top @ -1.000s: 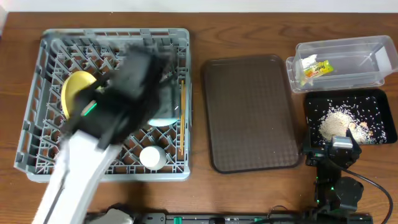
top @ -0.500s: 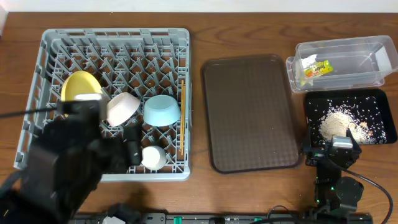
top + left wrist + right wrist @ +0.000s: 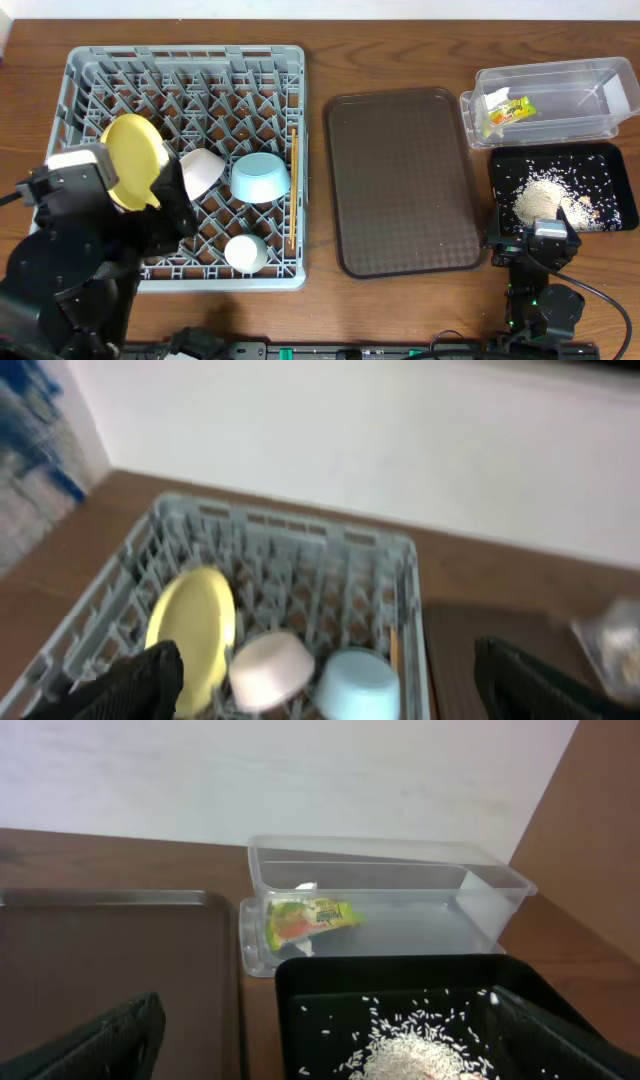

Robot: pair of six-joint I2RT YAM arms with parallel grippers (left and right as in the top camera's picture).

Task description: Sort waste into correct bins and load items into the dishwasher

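You look about done: yellow plate point(image 3: 135, 160), white bowl point(image 3: 203, 170), blue bowl point(image 3: 260, 177), cup point(image 3: 245, 252) and chopsticks point(image 3: 293, 190) sit in the left dish rack point(image 3: 185, 60); wrapper point(image 3: 505, 110) lies in the far-right clear tub point(image 3: 600, 85), rice point(image 3: 540, 195) in the black tray point(image 3: 510, 165). Left gripper point(image 3: 320, 705) and right gripper point(image 3: 330, 1060) are spread, empty.

— Is the overhead view clean?
— Bright and even, with diffuse light. There are only faint soft shadows along the rack point(image 3: 200, 284). A white glint sits on the tub point(image 3: 605, 95). The left arm point(image 3: 70, 270) is a bit smeared at its edges.
— And the left wrist?
— Blurred all over. The plate point(image 3: 190, 625) and rack are soft, and the wall is washed pale.
— Right wrist?
— Sharp. The wrapper point(image 3: 310, 915) reads crisply. Only the dark fingers point(image 3: 100, 1045) at the bottom corners are out of focus.
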